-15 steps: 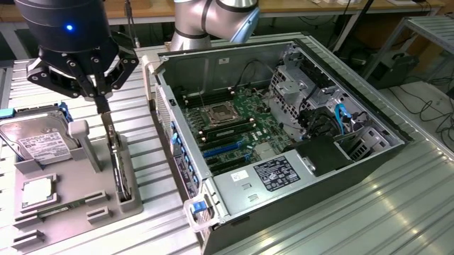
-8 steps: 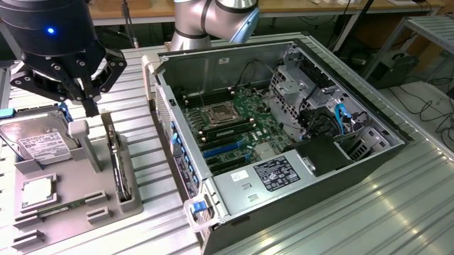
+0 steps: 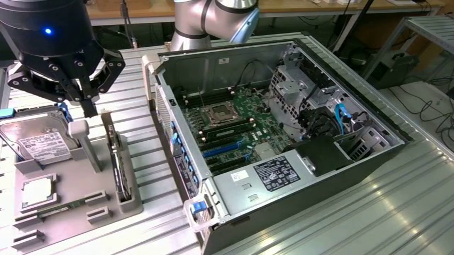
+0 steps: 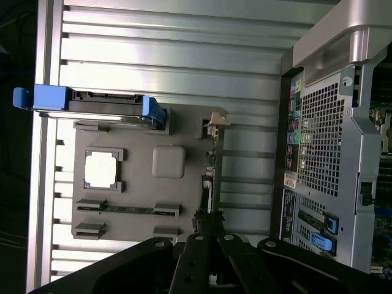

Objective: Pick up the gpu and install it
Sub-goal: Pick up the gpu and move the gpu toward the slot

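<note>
Claw (image 3: pixel 88 108) shut and empty, we hover above one end of the gpu (image 3: pixel 116 154), which stands edge-on along its tray (image 3: pixel 78 186).

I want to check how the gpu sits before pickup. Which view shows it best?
The exterior view: the gpu stands on edge in the grey tray, its side face and length visible. The wrist view gives its thin top edge.

A ribbed metal table (image 3: pixel 397 202) carries a grey holder plate (image 3: pixel 78 183) on the exterior view's left and, just beside it, an open computer case (image 3: pixel 206 69) lying on its side.
</note>
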You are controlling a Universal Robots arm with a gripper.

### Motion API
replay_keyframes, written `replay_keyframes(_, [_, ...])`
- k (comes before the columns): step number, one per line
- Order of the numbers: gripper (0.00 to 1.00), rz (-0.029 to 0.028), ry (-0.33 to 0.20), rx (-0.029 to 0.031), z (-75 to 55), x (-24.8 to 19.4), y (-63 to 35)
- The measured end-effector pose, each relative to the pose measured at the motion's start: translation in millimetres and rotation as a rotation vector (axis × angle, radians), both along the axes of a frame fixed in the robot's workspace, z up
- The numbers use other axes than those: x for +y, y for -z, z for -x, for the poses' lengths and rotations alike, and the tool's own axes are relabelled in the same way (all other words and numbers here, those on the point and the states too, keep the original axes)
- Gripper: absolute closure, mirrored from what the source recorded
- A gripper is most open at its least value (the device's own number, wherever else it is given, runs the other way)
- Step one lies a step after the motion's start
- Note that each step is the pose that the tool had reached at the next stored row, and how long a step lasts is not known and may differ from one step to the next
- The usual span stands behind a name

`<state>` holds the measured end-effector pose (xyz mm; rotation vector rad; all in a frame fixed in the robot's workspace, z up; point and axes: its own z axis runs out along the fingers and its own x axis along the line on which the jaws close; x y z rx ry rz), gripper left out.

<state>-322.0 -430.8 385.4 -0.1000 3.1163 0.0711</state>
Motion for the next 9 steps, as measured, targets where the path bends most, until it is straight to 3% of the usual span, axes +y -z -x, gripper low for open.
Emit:
replay_keyframes(7, [0.89, 0.0000, 0.000, 0.0000, 0.0, 0.0, 0.0])
replay_keyframes(9, [0.83, 0.0000, 0.000, 0.0000, 0.0, 0.0, 0.0])
